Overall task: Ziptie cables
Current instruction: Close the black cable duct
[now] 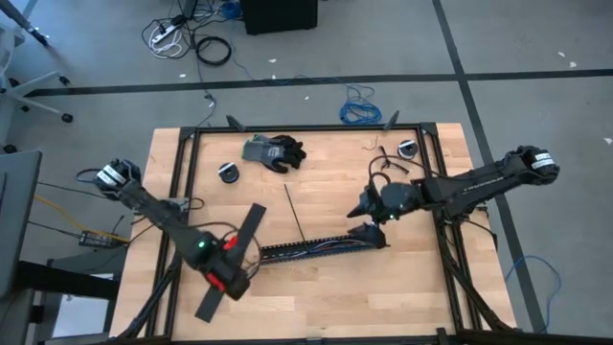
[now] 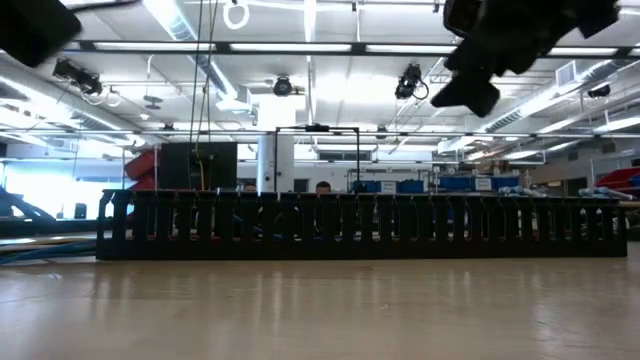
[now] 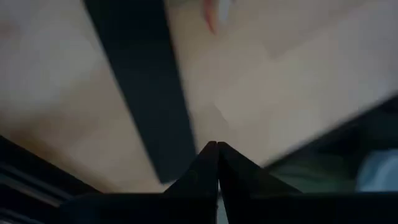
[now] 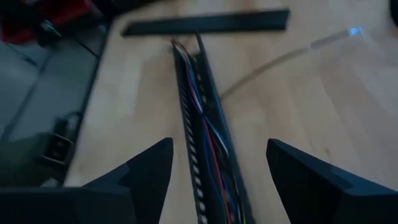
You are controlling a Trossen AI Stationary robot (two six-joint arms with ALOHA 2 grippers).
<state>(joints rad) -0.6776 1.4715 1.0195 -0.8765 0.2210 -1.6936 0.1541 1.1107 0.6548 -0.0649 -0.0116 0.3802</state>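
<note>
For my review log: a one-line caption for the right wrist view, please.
Open right gripper hovers over the slotted channel holding the cables.

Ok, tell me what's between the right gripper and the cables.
Nothing visible. The right gripper, open, looks straight along the black slotted channel where the cables lie uncovered. The channel's flat black cover lies beyond its far end.

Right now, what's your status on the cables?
Right tool open, over the channel end. Left tool shut, empty, beside the flat black strip. Cables lying in the channel, a long thin tie sticking out.
</note>
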